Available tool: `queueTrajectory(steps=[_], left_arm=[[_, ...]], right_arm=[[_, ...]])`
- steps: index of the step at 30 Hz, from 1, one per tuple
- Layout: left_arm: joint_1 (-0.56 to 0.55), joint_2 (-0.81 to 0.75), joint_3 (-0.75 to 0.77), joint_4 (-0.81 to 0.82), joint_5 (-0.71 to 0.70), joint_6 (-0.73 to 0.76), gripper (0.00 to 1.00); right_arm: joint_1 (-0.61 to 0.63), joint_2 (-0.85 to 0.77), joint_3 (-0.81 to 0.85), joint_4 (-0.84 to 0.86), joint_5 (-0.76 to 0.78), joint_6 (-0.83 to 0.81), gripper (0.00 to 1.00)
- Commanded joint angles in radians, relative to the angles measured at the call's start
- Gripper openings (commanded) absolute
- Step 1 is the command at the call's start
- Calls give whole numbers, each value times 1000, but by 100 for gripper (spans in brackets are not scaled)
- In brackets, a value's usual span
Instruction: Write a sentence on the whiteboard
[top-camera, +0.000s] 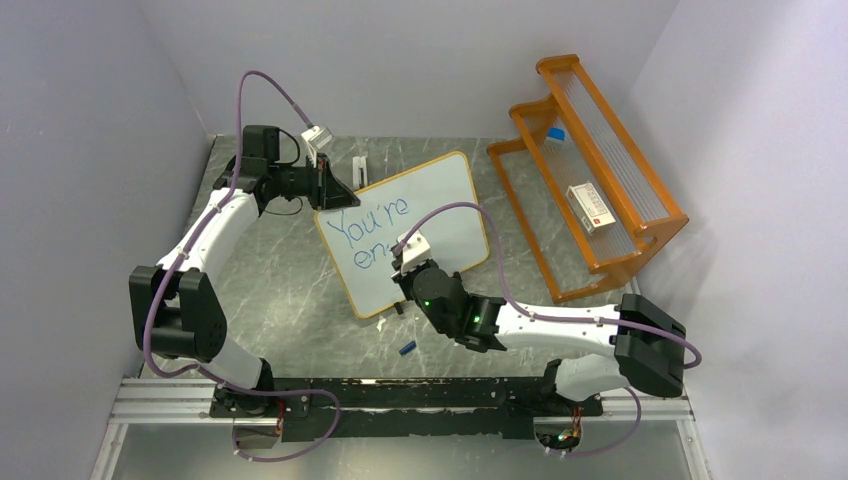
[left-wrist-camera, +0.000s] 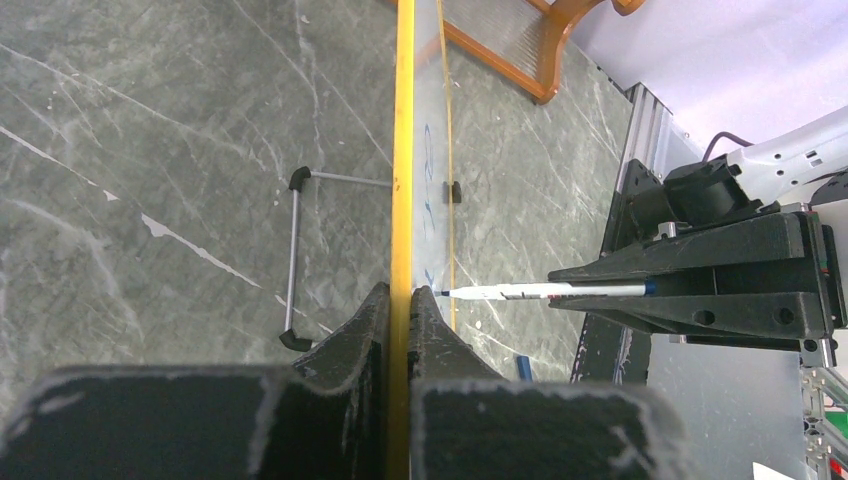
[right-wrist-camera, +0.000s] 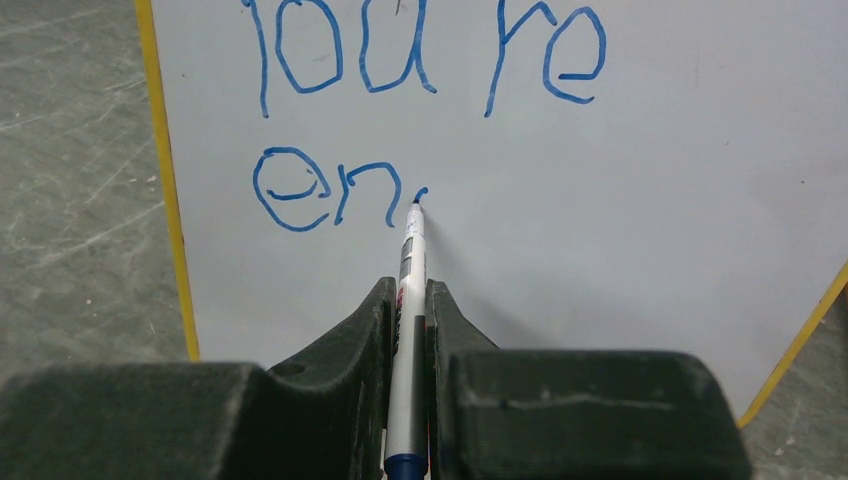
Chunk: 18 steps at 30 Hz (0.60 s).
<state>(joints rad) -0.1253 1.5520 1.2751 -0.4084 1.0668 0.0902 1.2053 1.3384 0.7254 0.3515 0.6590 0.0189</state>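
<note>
The whiteboard (top-camera: 450, 195), white with a thin yellow-orange frame, stands tilted on the grey table and carries blue writing, "You're" above "en". My left gripper (top-camera: 335, 192) is shut on the board's upper left edge; in the left wrist view its jaws (left-wrist-camera: 401, 295) pinch the yellow frame (left-wrist-camera: 403, 150). My right gripper (top-camera: 405, 262) is shut on a white marker (right-wrist-camera: 410, 260). The marker's blue tip touches the board (right-wrist-camera: 620, 200) just right of the "n", where a short new stroke begins. The marker (left-wrist-camera: 520, 291) also shows side-on, meeting the board's face.
An orange wooden rack (top-camera: 590, 170) stands at the right with a small white box (top-camera: 590, 208) on it. A blue marker cap (top-camera: 407, 348) lies on the table below the board. A white object (top-camera: 360, 168) lies behind the board. The board's wire foot (left-wrist-camera: 295, 260) rests on the table.
</note>
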Motion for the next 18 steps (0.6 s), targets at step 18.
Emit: queueTrajectory(steps=[18], left_arm=[[3, 20, -6, -14, -59, 60, 5]], right_arm=[[-10, -36, -27, -90, 47, 9, 0]])
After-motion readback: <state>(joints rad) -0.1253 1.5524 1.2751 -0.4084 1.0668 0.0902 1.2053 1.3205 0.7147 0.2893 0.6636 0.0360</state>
